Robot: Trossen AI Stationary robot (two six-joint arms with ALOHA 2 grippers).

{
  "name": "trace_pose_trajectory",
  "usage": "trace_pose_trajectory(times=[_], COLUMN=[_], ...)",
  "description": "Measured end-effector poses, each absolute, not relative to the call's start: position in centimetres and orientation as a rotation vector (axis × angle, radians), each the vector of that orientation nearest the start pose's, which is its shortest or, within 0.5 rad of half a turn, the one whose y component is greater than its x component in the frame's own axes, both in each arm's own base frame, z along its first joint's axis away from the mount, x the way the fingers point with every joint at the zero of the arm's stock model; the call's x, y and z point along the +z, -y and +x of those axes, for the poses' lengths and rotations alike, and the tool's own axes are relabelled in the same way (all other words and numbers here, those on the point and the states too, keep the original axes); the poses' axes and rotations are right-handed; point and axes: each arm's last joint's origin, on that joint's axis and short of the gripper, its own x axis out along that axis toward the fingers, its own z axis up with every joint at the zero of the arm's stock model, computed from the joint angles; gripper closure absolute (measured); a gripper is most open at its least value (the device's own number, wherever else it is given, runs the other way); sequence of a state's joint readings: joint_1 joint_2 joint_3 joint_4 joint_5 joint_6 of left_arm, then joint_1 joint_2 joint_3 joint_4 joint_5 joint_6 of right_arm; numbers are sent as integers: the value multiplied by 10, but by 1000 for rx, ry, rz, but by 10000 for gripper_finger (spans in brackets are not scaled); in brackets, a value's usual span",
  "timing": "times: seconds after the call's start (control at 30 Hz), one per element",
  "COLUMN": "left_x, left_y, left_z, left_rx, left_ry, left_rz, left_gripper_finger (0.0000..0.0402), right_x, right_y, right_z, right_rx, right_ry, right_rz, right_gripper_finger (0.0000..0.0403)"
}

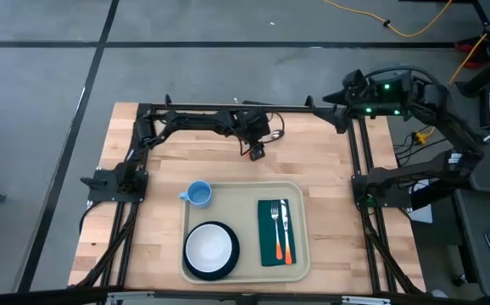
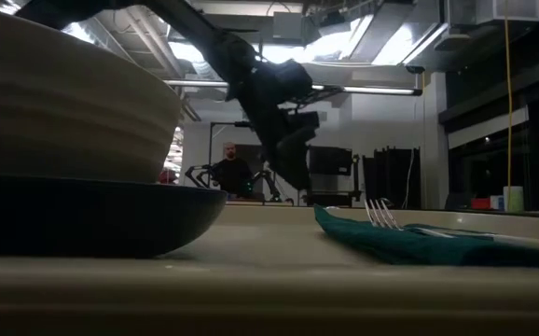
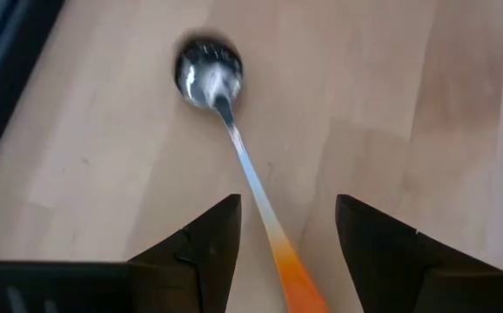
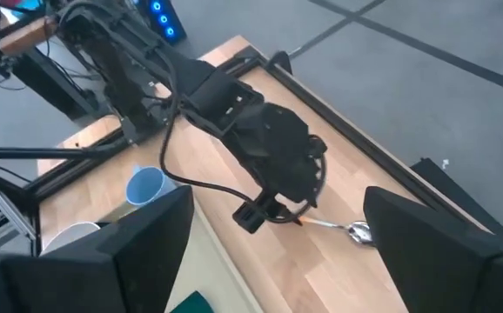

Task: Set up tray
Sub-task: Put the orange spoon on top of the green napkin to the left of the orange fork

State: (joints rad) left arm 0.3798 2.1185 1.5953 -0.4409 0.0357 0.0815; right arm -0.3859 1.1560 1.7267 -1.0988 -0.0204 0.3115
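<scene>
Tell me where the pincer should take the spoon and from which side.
Grip the spoon on its slim handle, near the orange end, coming straight down from above. It lies flat on the wooden table, and the handle already runs below the fingers of the open left pincer. The rounded bowl looks too wide and slick to pinch well. The right pincer waits open, well above the table's right edge.

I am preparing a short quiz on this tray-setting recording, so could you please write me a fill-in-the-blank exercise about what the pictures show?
1. The left gripper has its open fingers above the orange handle of a ____.
2. The fork and knife lie on the dark green ____.
3. The white bowl sits on a dark plate inside the ____.
4. The blue ____ stands in the tray's far left corner.

Missing words: spoon; napkin; tray; cup
</scene>
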Motion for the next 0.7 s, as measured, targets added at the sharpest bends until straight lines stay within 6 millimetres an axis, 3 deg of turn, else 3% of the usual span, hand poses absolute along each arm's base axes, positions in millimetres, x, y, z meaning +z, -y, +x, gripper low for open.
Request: trace_pose_trajectory(times=[0.17,0.5,0.7], left_x=[183,181,180], left_y=[-173,-185,-182], left_z=[434,428,431], left_rx=[277,342,366], left_ry=[-948,-957,-950], left_rz=[-165,-255,-286], left_gripper_finger=[214,153,150], right_x=[477,477,477], right_y=[66,66,66], right_z=[163,163,163], right_rx=[-436,-431,-432], right_ry=[-480,-487,-486], right_rz=[404,380,383], right_gripper_finger=[62,62,62])
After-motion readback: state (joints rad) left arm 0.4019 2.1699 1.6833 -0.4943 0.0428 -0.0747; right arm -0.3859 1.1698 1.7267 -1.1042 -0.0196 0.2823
